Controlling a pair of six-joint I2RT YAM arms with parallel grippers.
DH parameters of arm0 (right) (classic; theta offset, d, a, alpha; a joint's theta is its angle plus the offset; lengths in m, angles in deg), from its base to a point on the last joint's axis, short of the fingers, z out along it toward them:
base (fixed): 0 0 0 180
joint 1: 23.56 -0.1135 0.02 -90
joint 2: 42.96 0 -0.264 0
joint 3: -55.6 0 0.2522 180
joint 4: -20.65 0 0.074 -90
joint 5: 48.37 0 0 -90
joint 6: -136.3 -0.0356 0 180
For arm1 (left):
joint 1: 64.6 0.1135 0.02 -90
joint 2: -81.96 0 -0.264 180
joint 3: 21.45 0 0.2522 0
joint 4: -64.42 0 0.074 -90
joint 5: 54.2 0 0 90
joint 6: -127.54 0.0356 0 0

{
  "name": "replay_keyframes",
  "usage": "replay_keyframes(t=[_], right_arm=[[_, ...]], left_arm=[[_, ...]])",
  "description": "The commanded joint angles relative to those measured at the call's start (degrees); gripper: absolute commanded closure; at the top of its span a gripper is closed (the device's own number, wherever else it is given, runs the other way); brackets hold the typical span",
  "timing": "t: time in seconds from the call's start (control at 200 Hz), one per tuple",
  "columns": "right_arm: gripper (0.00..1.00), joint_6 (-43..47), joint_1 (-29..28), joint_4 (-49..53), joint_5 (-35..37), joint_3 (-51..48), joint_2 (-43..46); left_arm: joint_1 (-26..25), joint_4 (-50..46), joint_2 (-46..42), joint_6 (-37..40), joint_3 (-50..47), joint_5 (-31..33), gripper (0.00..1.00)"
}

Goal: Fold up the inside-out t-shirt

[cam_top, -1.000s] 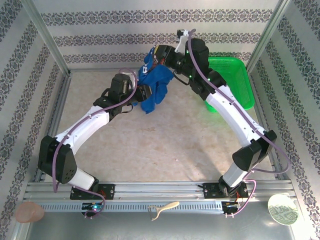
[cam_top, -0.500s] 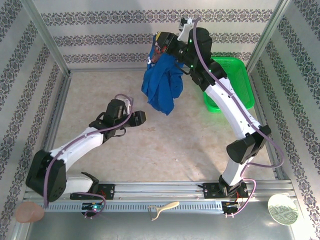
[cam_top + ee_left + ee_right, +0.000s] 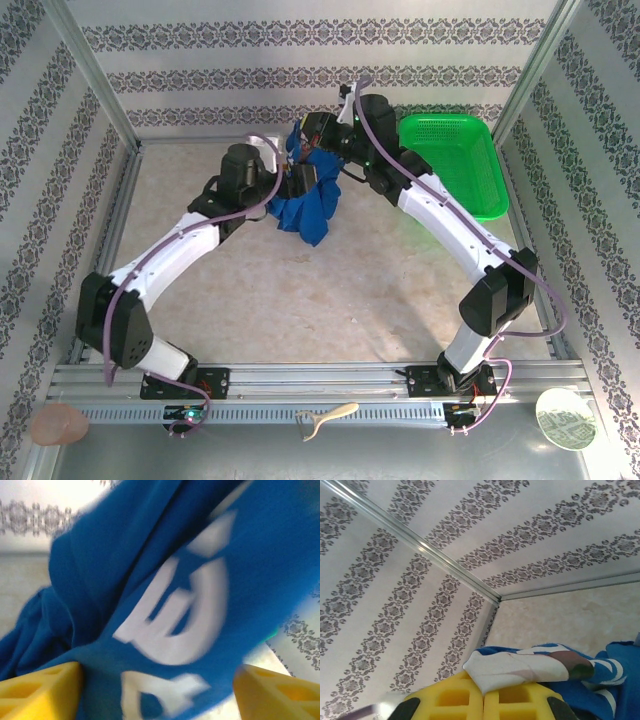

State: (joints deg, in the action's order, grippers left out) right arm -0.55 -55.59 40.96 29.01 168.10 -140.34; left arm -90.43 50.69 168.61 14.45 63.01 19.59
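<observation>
The right gripper was clamped on a bunched edge of the inside-out t-shirt, which hung crumpled below it. The left gripper stood with jaws wide apart and cloth between them. This looked like a regrasp before any fold, calling for it to close on a free edge and spread the cloth.
</observation>
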Motion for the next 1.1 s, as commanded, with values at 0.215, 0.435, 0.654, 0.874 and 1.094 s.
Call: replay_keyframes(t=[0.215, 0.435, 0.654, 0.874, 1.094], right_arm=[[1.00, -3.07, 0.78, -4.98, -1.13, 10.63, -1.52], [1.00, -5.06, 2.71, -3.98, -2.79, 19.24, -4.71], [1.00, -5.89, 4.22, -4.48, -7.15, 20.58, -4.40], [1.00, -5.38, 9.33, -17.44, -27.52, 4.94, -0.79], [1.00, -7.44, 13.46, -33.01, -48.64, -7.20, -2.32]], left_arm=[[-2.56, 5.22, 4.97, -0.40, -8.40, 1.90, 0.75], [-3.71, 7.49, 4.87, -1.57, -16.85, 0.81, 0.77], [-3.71, 6.74, 1.31, -2.28, -23.67, -0.41, 0.73], [-2.36, 1.04, -16.57, -3.26, -23.14, 1.83, 0.39], [8.30, 0.88, -15.39, -9.19, -16.29, -7.03, 0.25]])
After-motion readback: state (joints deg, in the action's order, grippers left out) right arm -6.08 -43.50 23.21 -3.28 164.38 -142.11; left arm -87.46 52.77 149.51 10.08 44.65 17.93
